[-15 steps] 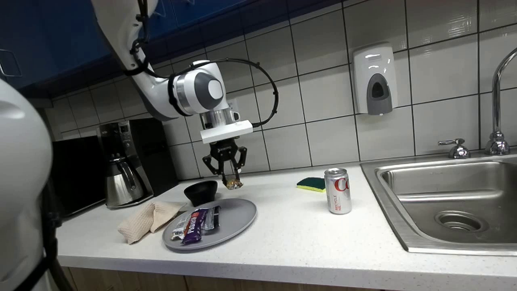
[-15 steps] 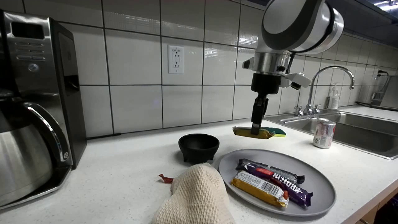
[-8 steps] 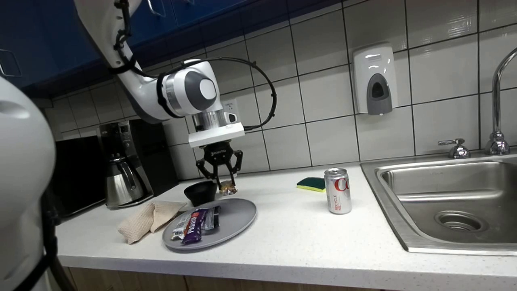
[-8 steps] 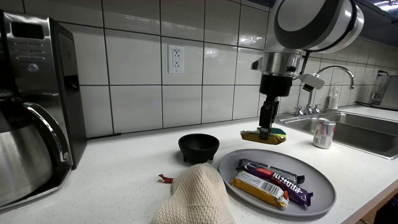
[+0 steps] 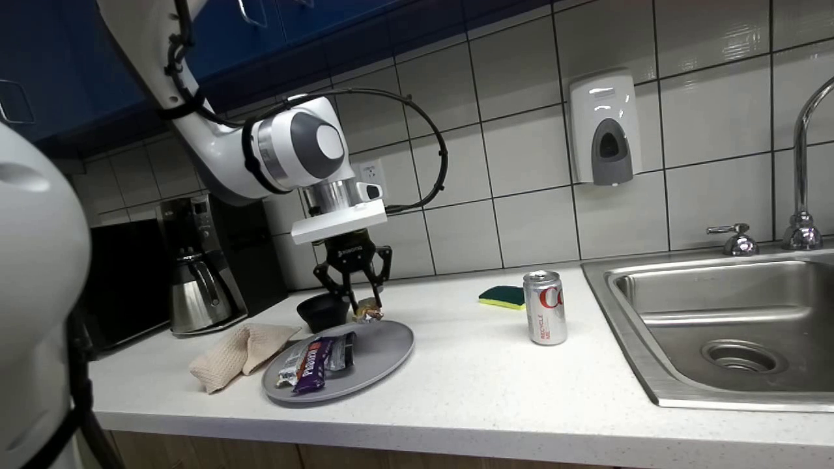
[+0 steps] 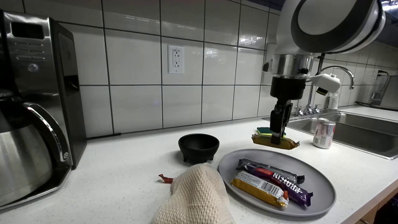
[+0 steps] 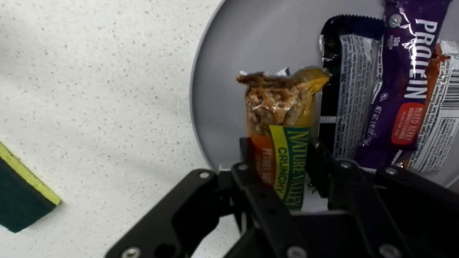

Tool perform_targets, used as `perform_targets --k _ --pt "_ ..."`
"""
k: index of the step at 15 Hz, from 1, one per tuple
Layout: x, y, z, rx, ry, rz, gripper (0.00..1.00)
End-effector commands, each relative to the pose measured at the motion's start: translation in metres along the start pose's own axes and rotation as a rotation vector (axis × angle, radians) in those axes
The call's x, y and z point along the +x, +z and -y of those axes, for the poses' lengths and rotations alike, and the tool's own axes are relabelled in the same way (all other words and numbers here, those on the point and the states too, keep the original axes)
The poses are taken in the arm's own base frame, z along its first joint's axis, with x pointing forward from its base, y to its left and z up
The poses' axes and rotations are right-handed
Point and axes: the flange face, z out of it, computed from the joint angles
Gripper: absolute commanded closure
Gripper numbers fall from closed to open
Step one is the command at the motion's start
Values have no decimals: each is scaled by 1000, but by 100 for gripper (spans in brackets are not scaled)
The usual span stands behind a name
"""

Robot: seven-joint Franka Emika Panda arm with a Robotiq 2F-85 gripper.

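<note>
A Nature Valley Crunchy bar (image 7: 287,107) in a green, yellow and orange wrapper is clamped between the black fingers of my gripper (image 7: 279,150). In an exterior view this bar (image 6: 289,144) hangs level above the far edge of a grey plate (image 6: 325,194), with the gripper (image 6: 275,141) pointing straight down around its middle. On the plate lie a purple protein bar (image 7: 412,71), a black and silver bar (image 7: 349,96) and a gold bar with a white barcode label (image 6: 258,189). The held bar's near end is hidden behind the gripper in the wrist view.
A black bowl (image 6: 199,152) and a beige cloth (image 6: 199,199) lie beside the plate, with a red wrapper end (image 6: 166,179) poking out. A green sponge (image 5: 502,297), a silver can (image 5: 546,309) and the sink (image 5: 625,339) are across the counter. A coffee maker (image 5: 208,260) stands behind.
Gripper and held bar have moved together from behind the plate toward it and a little lower, now over its far edge. The grip and the bars on the plate look the same.
</note>
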Motion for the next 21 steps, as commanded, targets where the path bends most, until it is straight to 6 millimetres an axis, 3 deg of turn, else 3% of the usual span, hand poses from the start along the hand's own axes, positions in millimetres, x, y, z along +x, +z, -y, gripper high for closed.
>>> perform_targets --k 1,9,18,19,21 --pt "-17 0 6 -28 34 0 85" --pt "-28 23 7 -59 9 -13 85" --pt "-25 38 7 -70 -33 -28 85" --pt "-24 39 7 -66 -33 -27 44" --pt "-23 33 8 -72 -35 -26 27"
